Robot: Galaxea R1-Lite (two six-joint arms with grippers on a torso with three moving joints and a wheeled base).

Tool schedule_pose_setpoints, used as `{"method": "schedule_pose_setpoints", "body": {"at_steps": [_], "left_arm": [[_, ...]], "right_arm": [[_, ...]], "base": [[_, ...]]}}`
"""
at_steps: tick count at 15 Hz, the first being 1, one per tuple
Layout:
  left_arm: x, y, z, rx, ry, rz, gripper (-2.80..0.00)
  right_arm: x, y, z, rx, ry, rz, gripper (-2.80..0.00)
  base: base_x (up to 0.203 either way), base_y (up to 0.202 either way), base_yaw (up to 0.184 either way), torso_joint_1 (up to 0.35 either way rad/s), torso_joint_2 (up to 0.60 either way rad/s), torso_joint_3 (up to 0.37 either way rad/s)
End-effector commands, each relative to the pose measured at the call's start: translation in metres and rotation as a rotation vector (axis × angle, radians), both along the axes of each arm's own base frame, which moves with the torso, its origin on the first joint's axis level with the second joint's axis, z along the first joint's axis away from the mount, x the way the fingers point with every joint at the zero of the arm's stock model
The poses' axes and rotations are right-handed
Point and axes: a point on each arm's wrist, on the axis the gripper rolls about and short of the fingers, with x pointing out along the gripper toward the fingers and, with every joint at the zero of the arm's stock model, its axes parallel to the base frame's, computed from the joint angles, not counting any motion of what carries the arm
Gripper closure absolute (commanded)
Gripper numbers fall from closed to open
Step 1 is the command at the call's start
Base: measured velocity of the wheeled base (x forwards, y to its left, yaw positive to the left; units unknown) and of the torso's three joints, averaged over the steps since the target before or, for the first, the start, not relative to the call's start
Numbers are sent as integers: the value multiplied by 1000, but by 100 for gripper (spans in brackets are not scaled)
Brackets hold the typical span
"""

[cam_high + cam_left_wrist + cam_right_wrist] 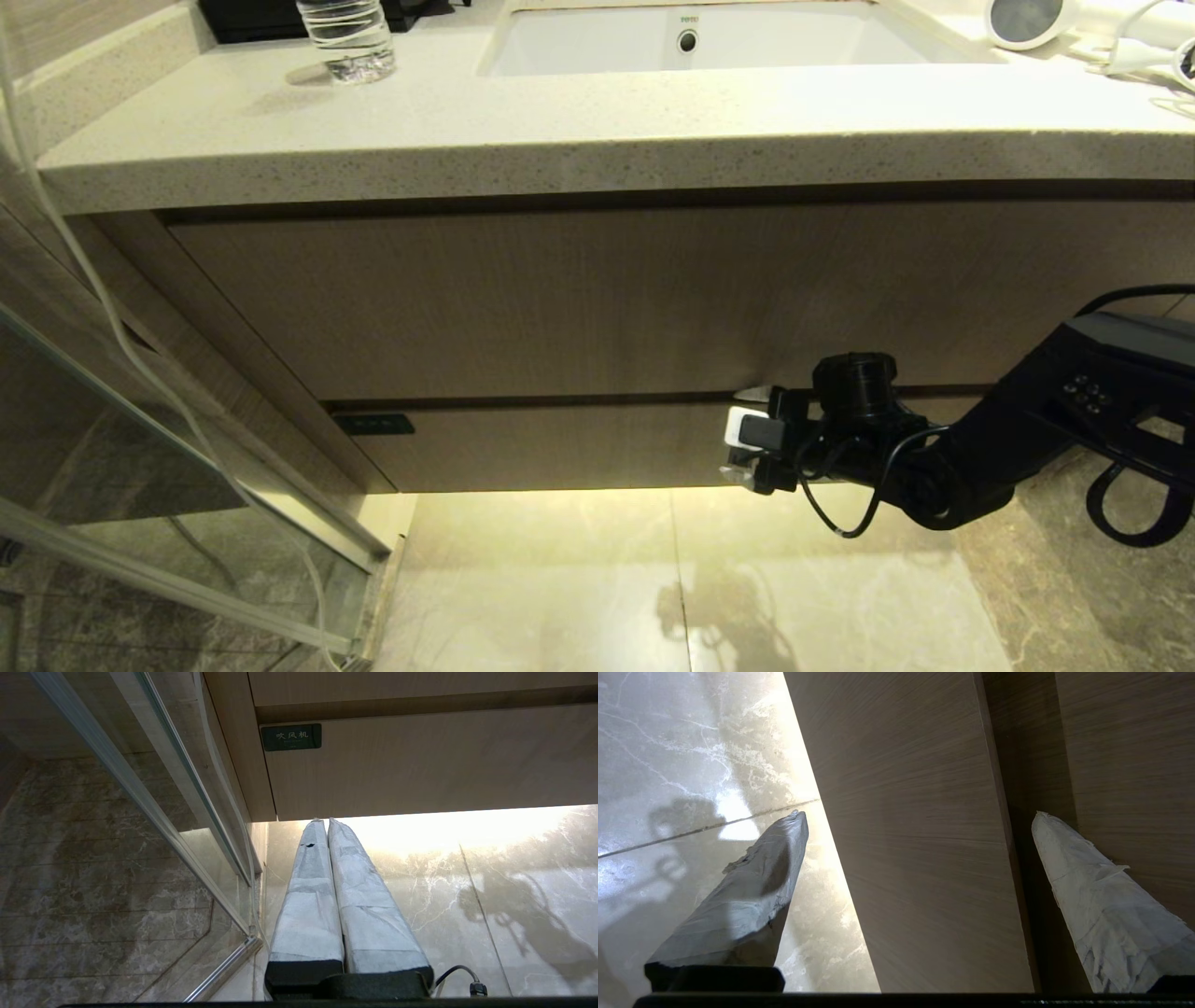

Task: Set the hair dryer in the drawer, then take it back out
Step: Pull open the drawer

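Matt wood-grain drawer [560, 448]; speckled stone tabletop [560, 131]; glossy marbled floor [653, 579]; smooth white plastic hair dryer [1102, 28]; crinkled tape-wrapped fingers [752, 891] on right pincer [747, 431].

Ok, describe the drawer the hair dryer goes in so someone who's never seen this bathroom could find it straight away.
Start at the speckled stone countertop with the white sink. Below it is a tall wood-grain panel, and under that, just above the floor, the shallow wide drawer. Unlike the panel, it carries a small black label at its left end.
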Motion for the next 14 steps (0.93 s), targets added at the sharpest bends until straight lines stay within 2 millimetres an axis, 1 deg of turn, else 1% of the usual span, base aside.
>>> {"method": "schedule_pose_setpoints", "body": {"at_steps": [1, 9, 14], "left_arm": [[0, 0, 0, 0, 0, 0, 0], [0, 0, 0, 0, 0, 0, 0], [0, 0, 0, 0, 0, 0, 0]], "right_arm": [[4, 1, -5, -3, -9, 3, -280], [15, 3, -20, 5, -18, -2, -280], [13, 3, -33, -12, 21, 4, -280]], "base": [[0, 0, 0, 0, 0, 0], [0, 0, 0, 0, 0, 0], [0, 0, 0, 0, 0, 0]]}}
